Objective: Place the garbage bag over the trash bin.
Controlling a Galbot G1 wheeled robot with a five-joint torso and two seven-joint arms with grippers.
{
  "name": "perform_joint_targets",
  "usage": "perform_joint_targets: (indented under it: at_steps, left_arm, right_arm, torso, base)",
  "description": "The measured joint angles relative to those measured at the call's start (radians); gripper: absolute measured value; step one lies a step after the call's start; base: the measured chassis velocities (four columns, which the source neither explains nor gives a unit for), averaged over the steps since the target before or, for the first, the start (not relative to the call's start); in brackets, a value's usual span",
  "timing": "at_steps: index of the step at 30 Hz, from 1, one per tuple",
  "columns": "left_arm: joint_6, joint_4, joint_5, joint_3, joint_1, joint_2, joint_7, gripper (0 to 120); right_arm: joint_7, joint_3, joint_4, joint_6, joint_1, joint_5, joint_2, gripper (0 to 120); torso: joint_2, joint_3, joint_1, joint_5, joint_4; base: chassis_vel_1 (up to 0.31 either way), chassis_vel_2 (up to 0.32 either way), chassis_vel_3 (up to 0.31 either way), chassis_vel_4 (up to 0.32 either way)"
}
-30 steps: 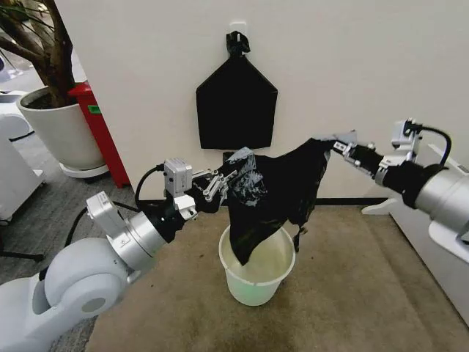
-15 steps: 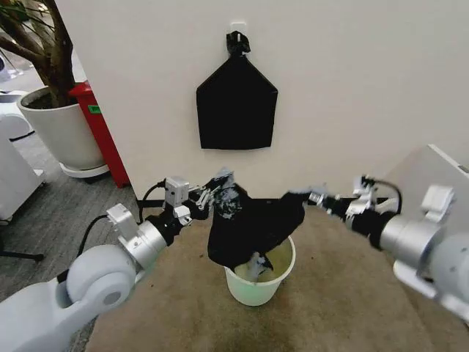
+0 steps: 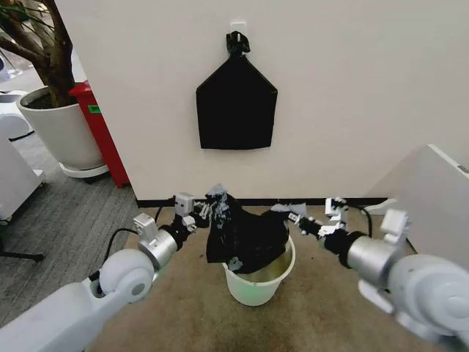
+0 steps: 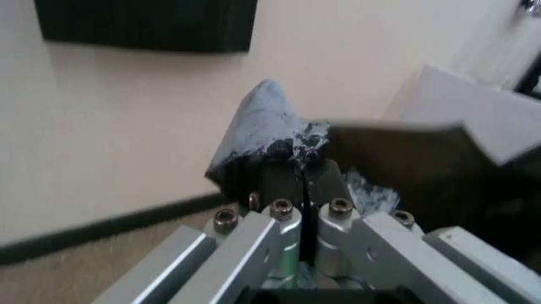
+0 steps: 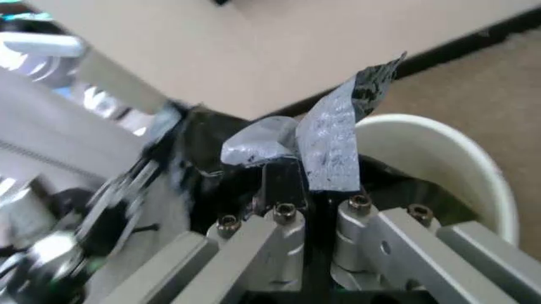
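Your garbage bag (image 3: 245, 236) hangs bunched over the mouth of the trash bin (image 3: 258, 287), its lower folds dipping inside the rim on the side toward the wall, while the near part of the rim stays bare; the bin stands on the brown carpet (image 3: 183, 315) in front of the wall. Your left gripper (image 3: 207, 213) is closed on 1 edge of the bag just left of the bin; the left wrist view shows its fingers pressed together with plastic pinched between them. Your right gripper (image 3: 297, 218) is clamped on the opposite edge, above the bin's right rim. A flat black bag (image 3: 236, 103) hangs on the wall behind.
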Motion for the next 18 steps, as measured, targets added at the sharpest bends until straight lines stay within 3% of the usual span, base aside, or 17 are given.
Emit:
perform_joint_targets:
  at_steps: [2,6,11,18]
  left_arm:
    - [0.0,-0.05,0.003,-0.041,0.083,0.05,0.005,0]
    - [-0.009,-0.118,-0.006,-0.112,0.133,0.1,0.008,0]
    - [-0.003,-0.162,-0.053,-0.133,0.104,0.124,-0.039,0]
    - [0.02,-0.255,-0.043,-0.164,0.26,0.156,-0.096,0]
  right_arm:
    - [0.027,0.043,0.004,0.009,-0.038,-0.012,-0.002,0]
    - [0.029,0.091,0.004,0.04,-0.04,-0.06,-0.021,0]
    - [0.049,0.089,0.016,0.05,-0.018,-0.082,-0.003,0]
    - [0.081,0.079,0.025,-0.01,-0.178,-0.152,0.07,0]
  torso:
    - [0.0,0.0,0.0,0.0,0.0005]
    - [0.0,0.0,0.0,0.0002,0.0004]
    - [0.0,0.0,0.0,0.0001,0.0004]
    - [0.0,0.0,0.0,0.0,0.0002]
  base:
    - [0.0,0.0,0.0,0.0]
    - [0.0,0.0,0.0,0.0]
    - [0.0,0.0,0.0,0.0]
    - [0.0,0.0,0.0,0.0]
